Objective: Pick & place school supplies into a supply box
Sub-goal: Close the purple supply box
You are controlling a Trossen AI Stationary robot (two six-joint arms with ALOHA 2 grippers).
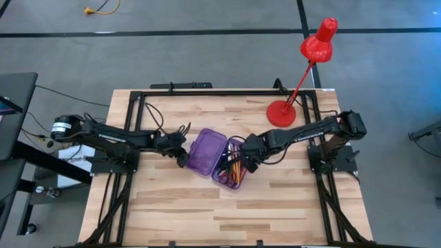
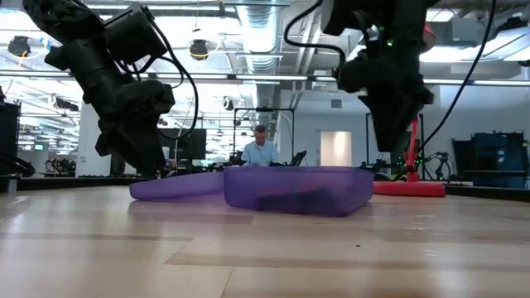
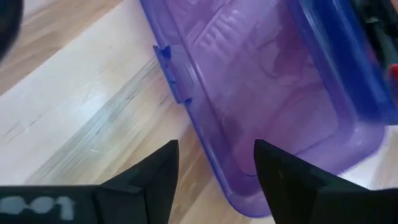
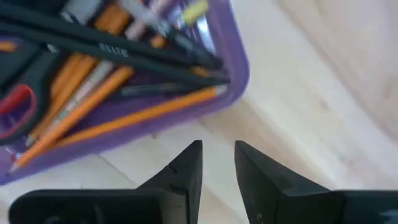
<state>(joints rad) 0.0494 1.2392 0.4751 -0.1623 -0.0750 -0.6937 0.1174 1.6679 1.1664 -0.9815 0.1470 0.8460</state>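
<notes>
While both arms lean in toward the middle of the desk (image 1: 172, 207), the purple box (image 1: 231, 164) lies open at the centre of the overhead picture, its flat lid (image 1: 207, 150) folded out to the left and its tray to the right. Inside the tray sit the orange pencils (image 4: 93, 93), crossed by black pens (image 4: 118, 53), and the red handle of the scissors (image 4: 15, 106) shows at the left edge of the right wrist picture.

On the left side of the overhead picture the left gripper (image 1: 180, 153) hangs just beside the lid's outer edge. From its wrist camera, its two dark fingers (image 3: 149, 180) stand spread apart with nothing between them but bare wood and the rim of the lid; they grip nothing.

Right of centre, the right gripper (image 1: 249, 155) hovers at the tray's right-hand edge. Its fingers (image 4: 186, 171) stand a little apart with a narrow gap, empty, over bare wood just off the tray's corner.

Toward the upper right of the overhead picture a red lamp (image 1: 303, 69) stands on its round base, well apart from the box. In the level picture a person (image 2: 262, 149) sits far back in the room, behind the desk.
</notes>
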